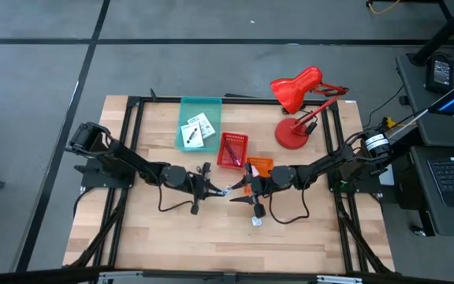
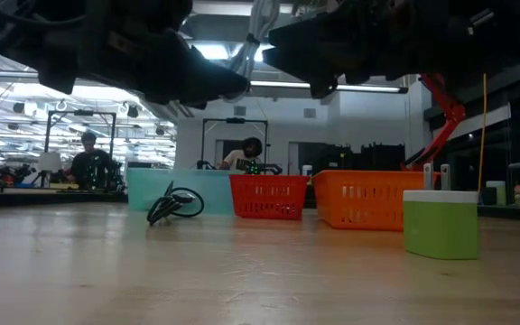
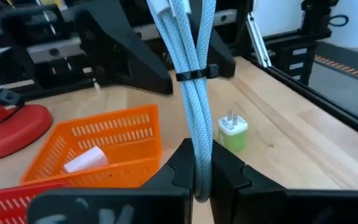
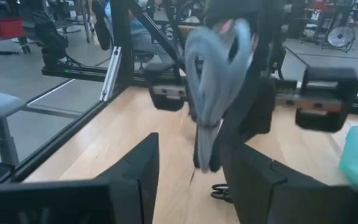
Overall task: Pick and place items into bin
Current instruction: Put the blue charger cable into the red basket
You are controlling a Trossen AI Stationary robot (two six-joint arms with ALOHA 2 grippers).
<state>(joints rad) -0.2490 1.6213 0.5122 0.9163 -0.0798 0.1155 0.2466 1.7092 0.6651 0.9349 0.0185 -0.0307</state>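
A pale blue cable [image 3: 194,106], bundled by a black tie, is hanging above mid-table, pinched by the left gripper [image 3: 202,177]. The right gripper [image 4: 188,168] is facing it, jaws spread. A clean handover likely calls for gripping below the tie. Bins are waiting on the wooden table [image 1: 306,237]; people are sitting behind.

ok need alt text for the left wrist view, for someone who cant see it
The left gripper is shut on a bundled light blue cable, tied with a black band and held upright above the wooden table. Behind it sit an orange basket holding a small white piece, a white and green charger plug, and the red lamp base.
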